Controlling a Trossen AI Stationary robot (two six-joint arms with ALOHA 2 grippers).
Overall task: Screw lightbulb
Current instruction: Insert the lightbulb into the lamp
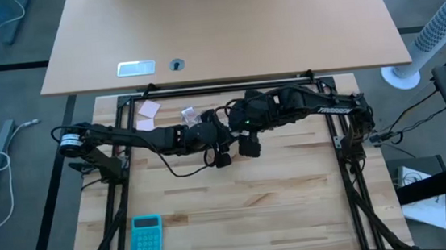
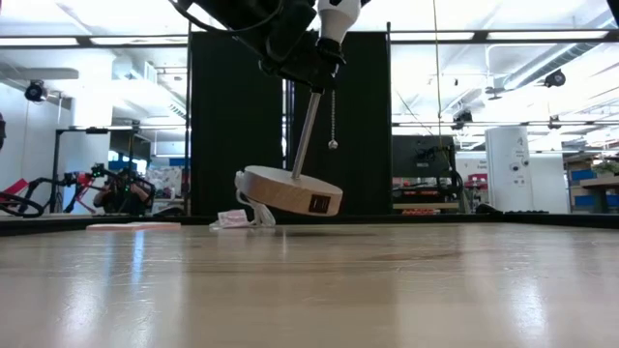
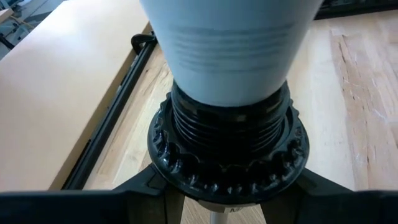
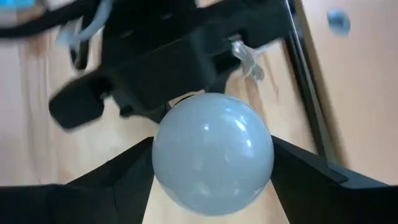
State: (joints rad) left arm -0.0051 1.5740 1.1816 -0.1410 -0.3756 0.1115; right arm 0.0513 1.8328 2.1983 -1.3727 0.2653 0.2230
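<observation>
Lightbulb (image 4: 212,149) sat between the right tool's (image 4: 211,177) two fingers, which were closed against its round sides; its white neck (image 3: 227,50) ran into the black threaded socket (image 3: 227,146). How far the thread was engaged could not be made out, since the bulb's base was hidden inside the socket. Left tool (image 3: 227,199) was closed on the socket collar from below, fingers cut off at the frame edge. One bulb, one socket, one lamp.

Low view showed the bulb (image 2: 337,17) only in part, cropped at the top. Lamp's metal rod (image 2: 305,135) hung tilted, and the round wooden base (image 2: 288,188) was lifted clear of the worktop (image 2: 309,290), tilted, with a pull chain (image 2: 333,121) hanging beside the rod.

From above, both arms met mid-worktop and covered the bulb and lamp entirely. One teal calculator (image 1: 145,236) lay well apart near the front edge; two pink paper scraps (image 1: 149,109) lay near the rear rail.
</observation>
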